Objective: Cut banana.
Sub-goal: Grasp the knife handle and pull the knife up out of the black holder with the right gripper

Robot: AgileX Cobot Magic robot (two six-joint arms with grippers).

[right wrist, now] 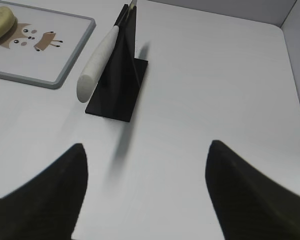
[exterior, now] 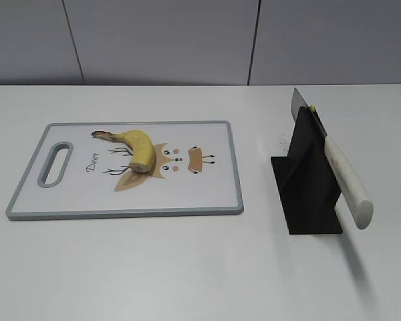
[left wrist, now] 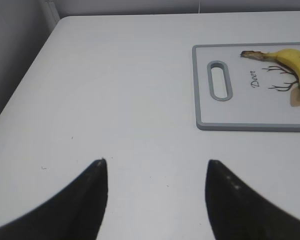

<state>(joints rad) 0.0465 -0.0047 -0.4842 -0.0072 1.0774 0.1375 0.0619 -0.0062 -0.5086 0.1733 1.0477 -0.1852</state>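
- The banana [exterior: 139,148] lies on a grey-rimmed white cutting board [exterior: 73,200] printed with a cartoon deer face and the word "Deer".
- Its thin dark stem points toward the board's slotted handle [exterior: 55,163], and its flat cut end rests over the deer's ear, toward the near edge of the board.
- In the left wrist view the banana [left wrist: 292,61] shows at the right edge, partly cut off by the frame, with the cutting board [left wrist: 205,107] under it.
- The board sits on the left half of a white bench [exterior: 187,267], its long side running across the exterior view.
- To the right of the board, apart from it, stands a black knife holder [exterior: 306,190] with a flat base.
- A knife with a white handle [exterior: 347,180] sits slanted in the holder; the handle juts toward the camera past the base and the steel blade [exterior: 298,105] sticks up behind.
- The left claw [left wrist: 156,200] hangs over bare bench well to the left of the board, its two dark fingers spread wide with nothing between them.
- The right claw [right wrist: 146,197] hangs over bare bench near the knife holder [right wrist: 117,85], on its near side, likewise released and holding nothing.
- Neither claw touches the banana, the board or the knife.
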